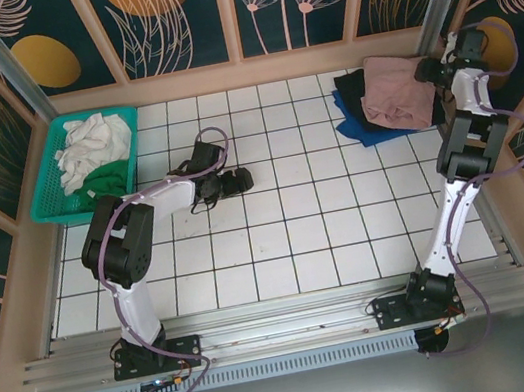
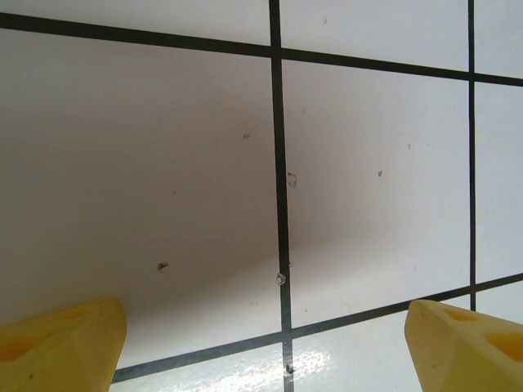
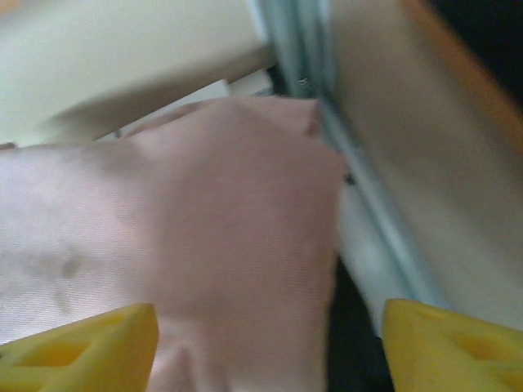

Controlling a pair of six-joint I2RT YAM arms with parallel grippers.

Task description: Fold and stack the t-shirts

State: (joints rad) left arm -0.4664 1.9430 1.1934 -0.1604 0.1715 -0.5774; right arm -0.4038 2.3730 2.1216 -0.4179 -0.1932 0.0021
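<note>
A folded dusty-pink t-shirt (image 1: 396, 91) tops a stack at the back right, over a black t-shirt (image 1: 354, 93) and a blue t-shirt (image 1: 367, 129). My right gripper (image 1: 426, 74) hovers at the stack's right edge, close to the wall. In the right wrist view its yellow fingertips (image 3: 82, 347) stand wide apart, open, with the pink t-shirt (image 3: 204, 229) lying flat below and a strip of black cloth (image 3: 351, 327) beside it. My left gripper (image 1: 234, 181) is open low over bare tiles, its jaws (image 2: 270, 343) with nothing between them. White (image 1: 91, 145) and green (image 1: 109, 177) t-shirts lie crumpled in the basket.
The teal lattice basket (image 1: 46, 209) stands at the back left. A wooden-framed wall and metal post (image 3: 359, 155) run right beside the stack. White tiles (image 1: 326, 215) cover the table's middle and front.
</note>
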